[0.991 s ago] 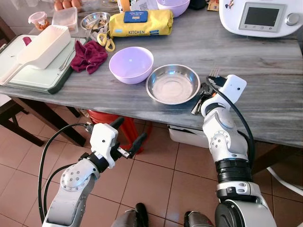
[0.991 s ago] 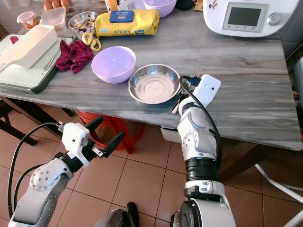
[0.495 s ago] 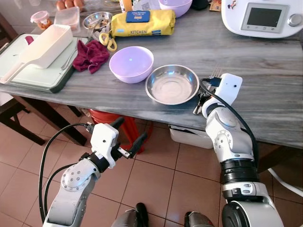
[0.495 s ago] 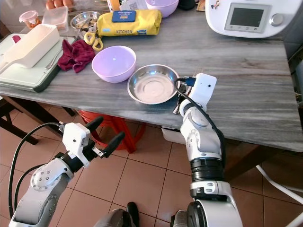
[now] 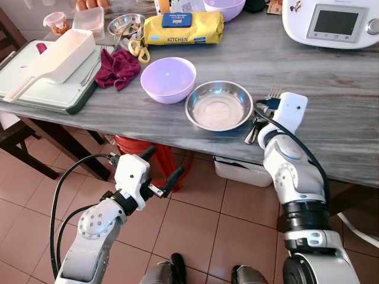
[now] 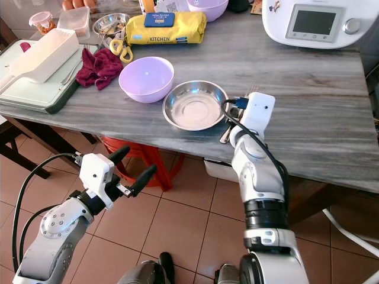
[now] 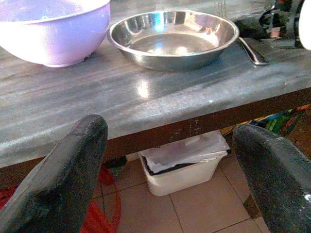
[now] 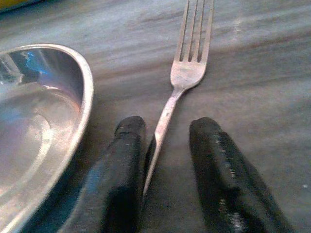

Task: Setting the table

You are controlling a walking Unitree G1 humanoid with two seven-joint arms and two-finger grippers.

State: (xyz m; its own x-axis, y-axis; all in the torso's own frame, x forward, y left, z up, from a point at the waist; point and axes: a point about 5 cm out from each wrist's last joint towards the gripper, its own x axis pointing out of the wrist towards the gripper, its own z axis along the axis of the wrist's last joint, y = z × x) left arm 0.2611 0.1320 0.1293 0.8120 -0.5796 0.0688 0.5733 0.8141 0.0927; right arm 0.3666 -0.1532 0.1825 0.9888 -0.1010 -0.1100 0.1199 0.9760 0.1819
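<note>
A steel bowl (image 5: 218, 105) sits near the table's front edge, with a purple bowl (image 5: 167, 78) to its left. A fork (image 8: 190, 73) lies flat on the grey table (image 5: 331, 112) just right of the steel bowl, tines pointing away from me. My right gripper (image 8: 167, 125) rests low over the fork's handle, open, one finger on each side of it. The right wrist (image 5: 291, 108) covers most of the fork from above. My left gripper (image 5: 163, 163) is open just in front of the table's front edge, holding nothing.
Behind the bowls lie a maroon cloth (image 5: 116, 67), yellow-handled scissors (image 5: 137, 50) and a yellow kitchen pack (image 5: 183, 28). A tray with a white scoop (image 5: 53, 59) is at the left, a white appliance (image 5: 331, 23) at the back right. A white bin (image 7: 182, 165) stands under the table.
The head view has shifted a little. My right gripper stays at the fork beside the steel bowl, and the left arm has not moved.
</note>
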